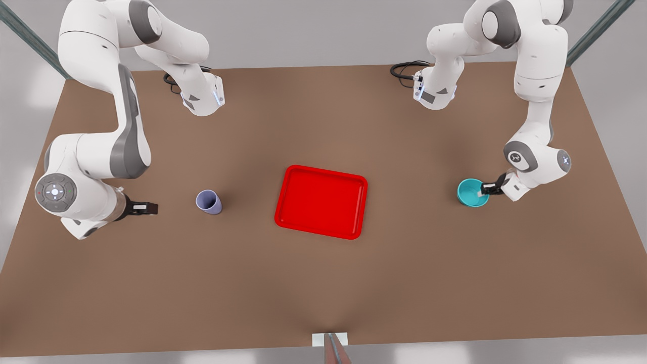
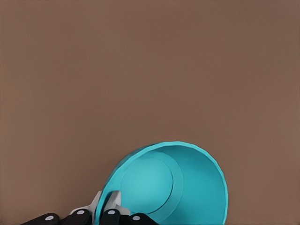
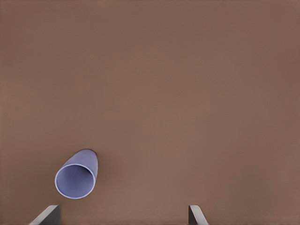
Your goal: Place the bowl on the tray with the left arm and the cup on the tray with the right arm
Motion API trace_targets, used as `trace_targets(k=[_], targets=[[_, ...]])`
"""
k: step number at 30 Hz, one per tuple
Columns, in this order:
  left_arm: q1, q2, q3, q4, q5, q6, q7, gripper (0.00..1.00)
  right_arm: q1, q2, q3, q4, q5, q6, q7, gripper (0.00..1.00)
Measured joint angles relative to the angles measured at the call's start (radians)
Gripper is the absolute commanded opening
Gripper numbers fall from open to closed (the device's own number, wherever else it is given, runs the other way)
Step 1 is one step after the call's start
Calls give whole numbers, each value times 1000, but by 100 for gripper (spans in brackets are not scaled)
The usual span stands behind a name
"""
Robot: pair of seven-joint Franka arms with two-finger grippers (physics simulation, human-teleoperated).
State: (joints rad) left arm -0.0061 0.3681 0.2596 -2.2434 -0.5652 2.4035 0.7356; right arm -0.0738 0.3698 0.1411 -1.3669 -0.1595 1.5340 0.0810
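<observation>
**Bowl pinched by one wall, cup not yet reached**

We found the left gripper (image 1: 484, 189) at the bowl (image 1: 472, 192), out at three o'clock from the tray (image 1: 322, 201) in the front view. Its fingers (image 2: 111, 202) had closed on the bowl's rim, one inside the wall and one outside, as the left wrist view showed. The bowl (image 2: 168, 187) looked tipped toward that camera, though we could not tell whether it had left the bench (image 1: 323, 283).

The right gripper (image 1: 144, 207) hung at nine o'clock from the cup (image 1: 209, 201), well apart from it, its fingers (image 3: 47, 216) spread wide with nothing between them. The cup (image 3: 78, 175) stood upright on the bench, at nine o'clock from the tray, and sat off to one side of the gap between the fingers in the right wrist view.

We judged two risks. A grip on a single thin wall could let the smooth bowl pivot or slip during the carry, and it might land tilted on the tray's raised rim. Unless the right gripper recentred first, one finger could strike the cup, and the narrow tumbler might topple and roll.
</observation>
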Motion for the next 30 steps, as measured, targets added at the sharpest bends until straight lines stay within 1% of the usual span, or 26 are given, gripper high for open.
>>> trace_targets(k=[2,3,6,8,12,14,17,21,24,25,26,28,30], targets=[[-28,1,-23,20,-7,-5,-2,21,-3,0,0,2,-5,1,4,100],[-89,4,-23,29,-34,-7,-6,21,-2,-1,0,3,-4,2,2,100],[-201,9,-23,86,-118,-6,-113,21,-2,-1,0,3,-6,2,-3,100],[-308,20,-26,149,-148,-7,-285,21,-6,-2,-3,5,-6,2,1,100],[-497,50,-27,217,-215,-7,-529,21,-45,-2,-2,15,-6,2,-4,100],[-609,77,-27,283,-243,-5,-734,21,-44,-2,-1,17,-6,2,-4,100],[-707,132,-28,366,-278,2,-901,21,-59,-3,-2,17,-8,2,-6,100],[-734,171,-30,392,-331,3,-914,21,-51,-3,-1,17,-5,2,-6,100],[-735,194,-58,392,-373,4,-913,21,-33,-2,6,16,21,-15,-4,100],[-735,198,-60,392,-386,5,-912,21,-39,-2,6,15,58,-17,-1,100],[-735,204,-77,392,-401,5,-911,21,-76,1,5,12,149,-17,-6,100],[-735,215,-96,397,-433,5,-908,21,-57,8,6,-8,150,-26,-53,100],[-735,235,-101,414,-464,5,-906,21,-18,9,6,-48,86,-40,-51,100]])
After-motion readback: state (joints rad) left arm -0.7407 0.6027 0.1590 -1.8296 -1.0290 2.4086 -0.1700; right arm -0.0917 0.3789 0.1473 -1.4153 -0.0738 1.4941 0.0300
